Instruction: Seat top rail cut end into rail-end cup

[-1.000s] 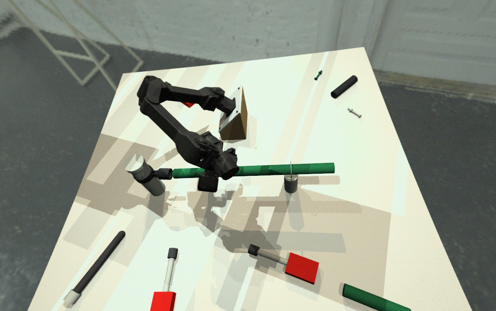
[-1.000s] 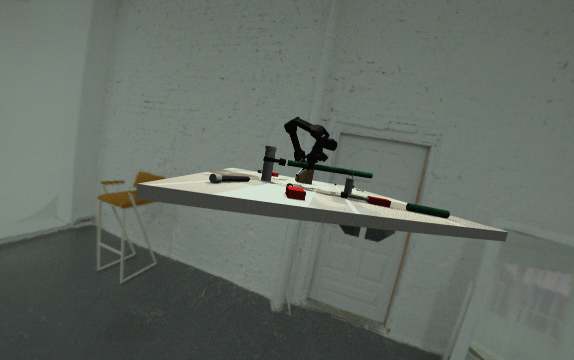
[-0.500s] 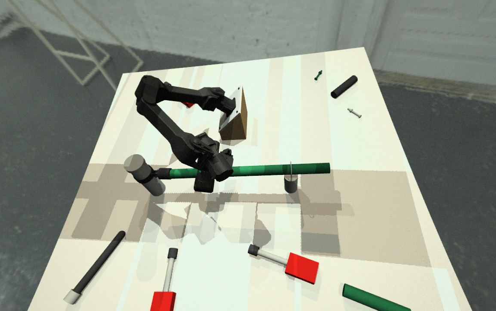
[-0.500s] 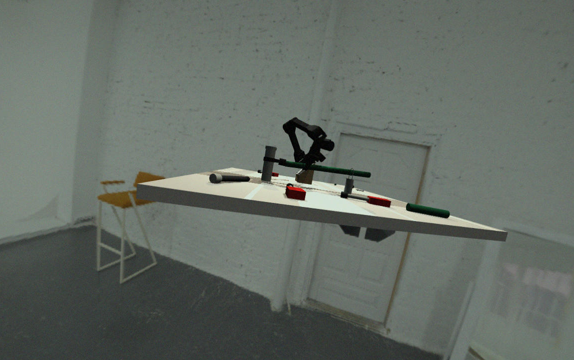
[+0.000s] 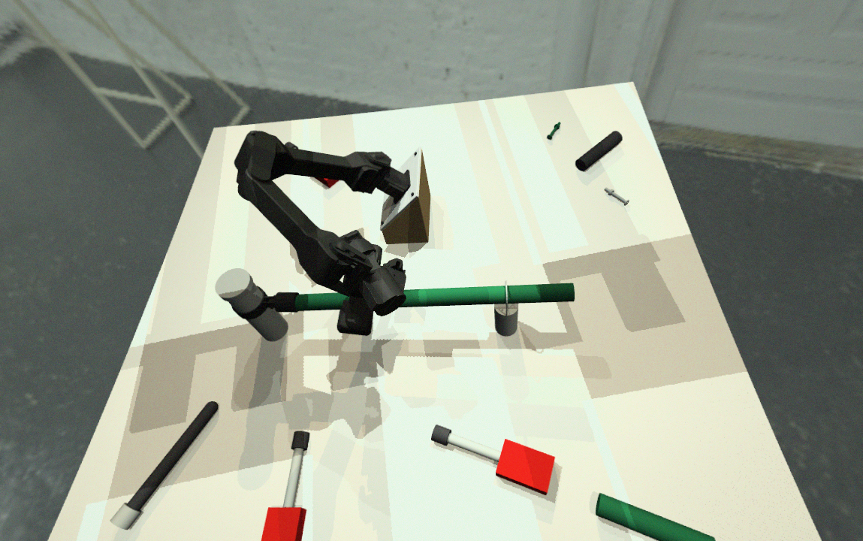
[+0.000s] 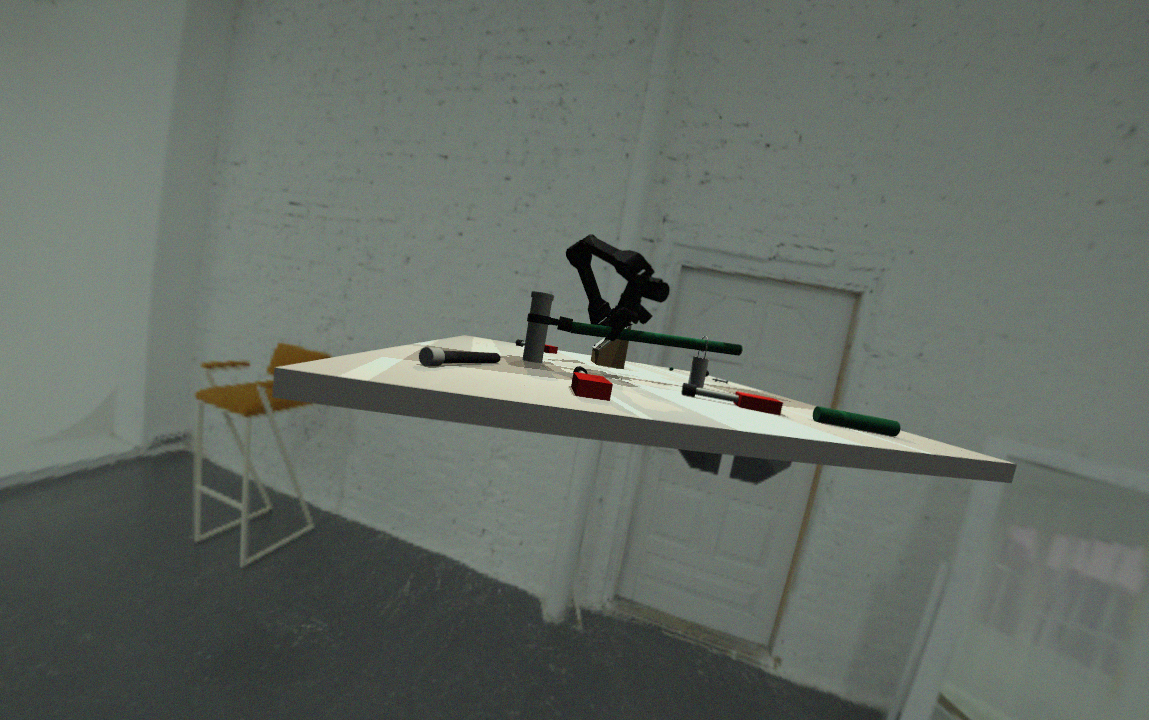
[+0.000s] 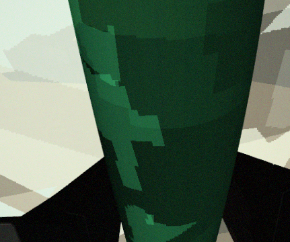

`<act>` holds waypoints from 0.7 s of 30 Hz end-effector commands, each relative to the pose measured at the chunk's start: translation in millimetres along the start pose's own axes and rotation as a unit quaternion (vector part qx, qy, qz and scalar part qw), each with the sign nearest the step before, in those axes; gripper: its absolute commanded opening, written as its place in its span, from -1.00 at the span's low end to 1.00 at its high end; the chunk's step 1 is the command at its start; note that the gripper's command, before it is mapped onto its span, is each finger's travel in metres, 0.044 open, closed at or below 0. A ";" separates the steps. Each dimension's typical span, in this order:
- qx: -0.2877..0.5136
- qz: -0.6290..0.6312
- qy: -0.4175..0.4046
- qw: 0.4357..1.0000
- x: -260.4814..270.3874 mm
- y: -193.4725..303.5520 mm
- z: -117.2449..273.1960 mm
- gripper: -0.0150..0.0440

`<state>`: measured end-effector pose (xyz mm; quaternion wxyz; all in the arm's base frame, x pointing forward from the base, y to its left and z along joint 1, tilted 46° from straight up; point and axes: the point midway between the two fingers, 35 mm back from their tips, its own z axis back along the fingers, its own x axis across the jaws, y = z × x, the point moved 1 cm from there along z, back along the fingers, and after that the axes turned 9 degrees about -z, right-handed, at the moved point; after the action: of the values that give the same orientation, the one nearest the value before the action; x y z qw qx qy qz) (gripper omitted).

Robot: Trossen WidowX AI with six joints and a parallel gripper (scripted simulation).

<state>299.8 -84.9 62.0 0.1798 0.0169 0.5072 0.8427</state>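
Note:
My gripper (image 7: 161, 157) (image 6: 616, 332) is shut on the green top rail (image 5: 454, 295) (image 6: 676, 340) (image 7: 171, 84), and a black finger lies on each side in the wrist view. The rail runs about level above the table. Its left end meets the mouth of the black rail-end cup (image 5: 286, 302) (image 6: 565, 325) with no gap showing; how deep it sits inside is hidden. The cup hangs on the black band around the upper part of the big grey post (image 5: 271, 327) (image 6: 536, 345), below its cap (image 5: 233, 282). The rail's right part passes through the wire loop above the short post (image 5: 505, 322) (image 6: 698, 372).
A wedge-shaped base block (image 5: 411, 227) stands behind the rail. In front lie a black rod (image 5: 172, 457), two red-ended tools (image 5: 525, 465) (image 5: 284, 523) and another green tube (image 5: 649, 518). A black cylinder (image 5: 598, 150) and two small bolts (image 5: 553, 131) (image 5: 617, 196) lie back right.

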 end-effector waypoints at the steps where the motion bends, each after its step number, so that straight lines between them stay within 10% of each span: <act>1: 0.003 0.000 0.008 1.000 -2.5 6.8 2.9 -0.49; 21: 0.000 0.000 0.000 1.000 0.0 0.0 0.0 -0.49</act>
<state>299.6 -84.9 61.8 0.1799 0.0174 0.5068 0.8429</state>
